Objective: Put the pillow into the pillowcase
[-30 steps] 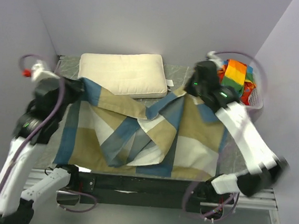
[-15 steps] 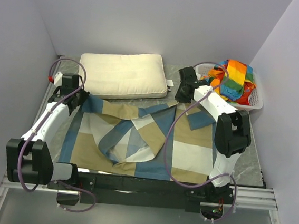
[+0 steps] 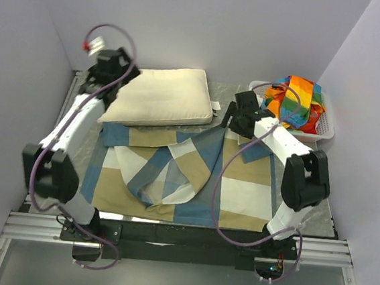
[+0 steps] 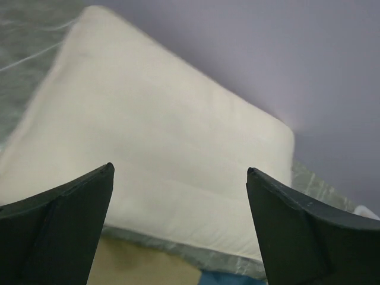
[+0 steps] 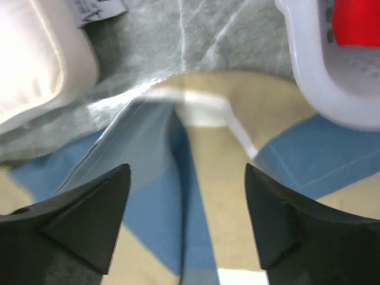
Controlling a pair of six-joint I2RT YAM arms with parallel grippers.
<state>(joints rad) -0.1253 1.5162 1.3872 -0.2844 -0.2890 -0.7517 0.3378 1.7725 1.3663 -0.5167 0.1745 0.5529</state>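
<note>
The left gripper [image 4: 179,172] hangs released, jaws wide, above the pillow [image 3: 162,98]. The right gripper [image 5: 187,169] gapes empty over the rumpled pillowcase [image 3: 246,188].

No legible text; tag [image 5: 102,8] at pillow [image 5: 29,56] edge blurred.

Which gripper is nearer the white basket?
Right. The right gripper hangs just left of the basket, over the pillowcase's far edge. The left gripper is far off, over the pillow's far left corner.
</note>
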